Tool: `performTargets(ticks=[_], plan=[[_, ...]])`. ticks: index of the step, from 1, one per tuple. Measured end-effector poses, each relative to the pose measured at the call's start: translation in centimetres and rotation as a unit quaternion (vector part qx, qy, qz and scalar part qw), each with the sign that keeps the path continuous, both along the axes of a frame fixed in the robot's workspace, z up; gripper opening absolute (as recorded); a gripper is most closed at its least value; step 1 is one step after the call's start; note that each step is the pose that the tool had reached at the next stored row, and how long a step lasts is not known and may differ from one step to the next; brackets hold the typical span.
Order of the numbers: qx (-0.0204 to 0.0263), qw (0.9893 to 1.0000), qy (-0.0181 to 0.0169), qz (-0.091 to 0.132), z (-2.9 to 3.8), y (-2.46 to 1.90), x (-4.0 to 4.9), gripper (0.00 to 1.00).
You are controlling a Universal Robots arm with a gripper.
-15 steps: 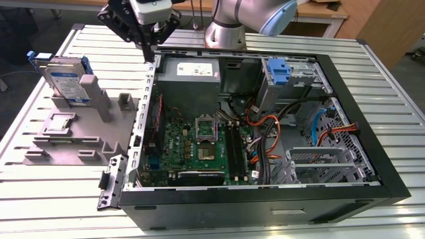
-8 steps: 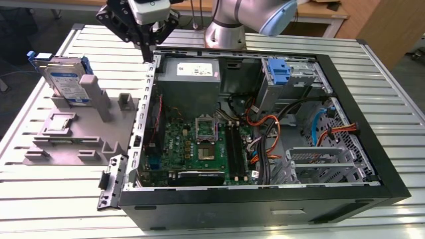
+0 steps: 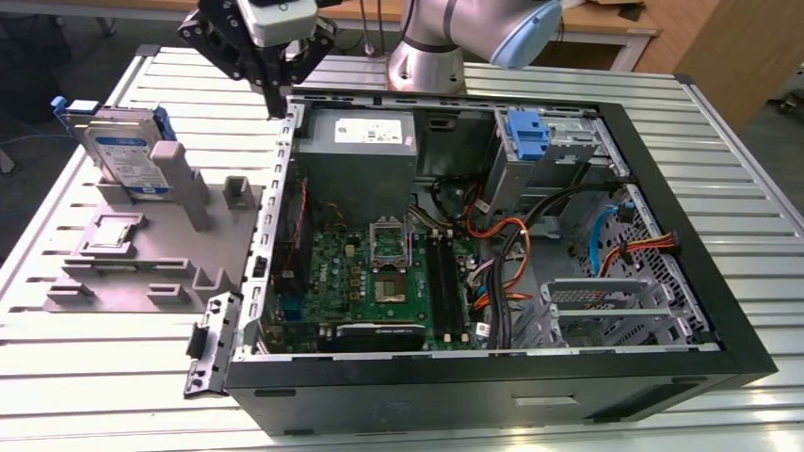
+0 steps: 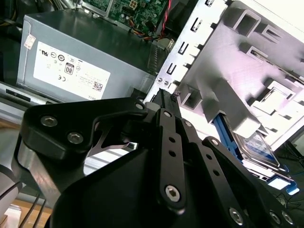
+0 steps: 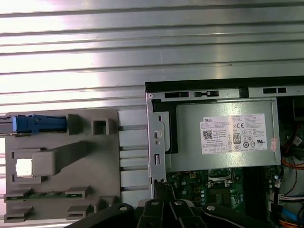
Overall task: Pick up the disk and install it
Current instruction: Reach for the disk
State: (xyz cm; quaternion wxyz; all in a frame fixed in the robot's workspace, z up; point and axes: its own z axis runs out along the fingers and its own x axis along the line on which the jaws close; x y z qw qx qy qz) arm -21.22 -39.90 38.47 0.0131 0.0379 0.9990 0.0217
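Hovering at the exterior view's upper left over the computer case (image 3: 503, 365) rim, the gripper (image 3: 273, 102), jaws pressed together and empty, has the disk (image 3: 123, 151) further left, standing on edge.

Ribbed silvery tabletop (image 3: 88, 400), brightly lit; behind it — a wooden desk (image 3: 593, 21) and a wooden cabinet (image 3: 735, 56).

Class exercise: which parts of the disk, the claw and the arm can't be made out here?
Exterior view: the disk, lower part hidden by the grey fixture.
Second wrist view: much of the disk, behind the fixture and the claw.
Exterior view: the arm, cut off by the top edge.
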Motion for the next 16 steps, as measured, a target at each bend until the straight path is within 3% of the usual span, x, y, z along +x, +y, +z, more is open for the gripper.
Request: performTargets(ticks=[16], plan=[[0.0000, 1.0000, 0.0000, 0.000, -0.06, 0.00, -1.33, 0.10]])
